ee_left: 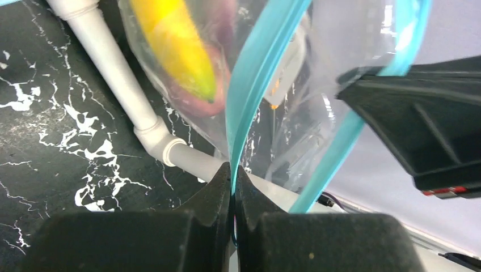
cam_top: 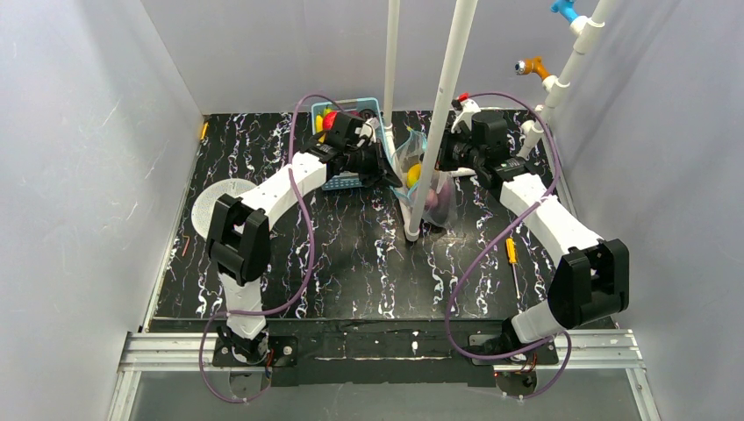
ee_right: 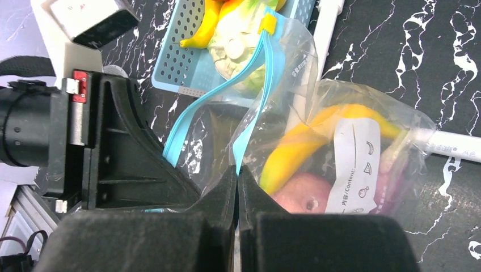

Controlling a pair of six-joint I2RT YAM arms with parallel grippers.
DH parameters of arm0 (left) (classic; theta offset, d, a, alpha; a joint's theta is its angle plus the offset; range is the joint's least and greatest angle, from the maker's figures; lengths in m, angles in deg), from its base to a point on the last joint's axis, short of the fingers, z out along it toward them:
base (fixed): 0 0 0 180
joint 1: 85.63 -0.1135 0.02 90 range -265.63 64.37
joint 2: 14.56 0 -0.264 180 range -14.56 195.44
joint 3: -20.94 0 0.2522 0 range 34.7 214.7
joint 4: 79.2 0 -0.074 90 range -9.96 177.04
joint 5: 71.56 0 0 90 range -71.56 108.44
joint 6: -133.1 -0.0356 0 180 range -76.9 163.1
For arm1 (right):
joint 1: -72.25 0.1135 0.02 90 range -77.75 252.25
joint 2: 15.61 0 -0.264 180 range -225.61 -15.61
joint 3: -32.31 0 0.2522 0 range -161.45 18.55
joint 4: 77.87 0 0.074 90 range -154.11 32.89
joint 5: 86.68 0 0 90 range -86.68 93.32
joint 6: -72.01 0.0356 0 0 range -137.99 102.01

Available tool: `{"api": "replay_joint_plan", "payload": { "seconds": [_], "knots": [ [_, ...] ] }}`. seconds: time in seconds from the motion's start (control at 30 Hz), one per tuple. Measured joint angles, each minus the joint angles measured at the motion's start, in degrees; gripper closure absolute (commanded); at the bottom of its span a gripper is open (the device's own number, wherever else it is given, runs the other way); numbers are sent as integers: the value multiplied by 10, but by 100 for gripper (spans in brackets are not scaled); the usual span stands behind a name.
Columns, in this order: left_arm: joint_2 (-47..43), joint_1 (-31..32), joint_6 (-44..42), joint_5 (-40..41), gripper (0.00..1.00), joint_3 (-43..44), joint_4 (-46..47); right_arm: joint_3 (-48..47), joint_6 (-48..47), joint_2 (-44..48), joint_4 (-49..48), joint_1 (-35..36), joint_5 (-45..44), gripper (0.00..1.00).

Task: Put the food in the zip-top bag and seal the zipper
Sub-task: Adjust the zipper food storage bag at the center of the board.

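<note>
The clear zip-top bag (cam_top: 427, 186) hangs between my two grippers at the table's back middle. It holds a yellow banana (ee_right: 300, 150), a red apple (ee_right: 298, 195) and a purple piece (ee_right: 391, 181). The banana also shows in the left wrist view (ee_left: 176, 51). My left gripper (ee_left: 233, 175) is shut on one teal zipper strip (ee_left: 255, 73). My right gripper (ee_right: 237, 173) is shut on the other strip (ee_right: 249, 107). The two strips stand apart, so the mouth gapes. A yellow slider (ee_right: 268, 24) sits at the strips' far end.
A light-blue mesh basket (ee_right: 187, 62) left of the bag holds a cabbage (ee_right: 238, 45) and another banana (ee_right: 204, 28). White pipes (cam_top: 439, 114) stand against the bag. A yellow screwdriver (cam_top: 511, 254) lies at the right, a white round mesh piece (cam_top: 211, 202) at the left.
</note>
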Motion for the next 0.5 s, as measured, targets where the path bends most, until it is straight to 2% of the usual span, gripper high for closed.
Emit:
{"api": "replay_joint_plan", "payload": {
  "seconds": [0.1, 0.33, 0.5],
  "knots": [
    [0, 0, 4, -1, 95, -9, 3, 0, 1, 1, 0, 0, -1, 99],
    [0, 2, -21, 0, 58, -8, -5, 2, 4, 1, 0, 0, -28, 99],
    [-5, -3, -43, 30, 42, -9, -23, 14, 6, 13, 0, -3, -61, 99]
  ]
}}
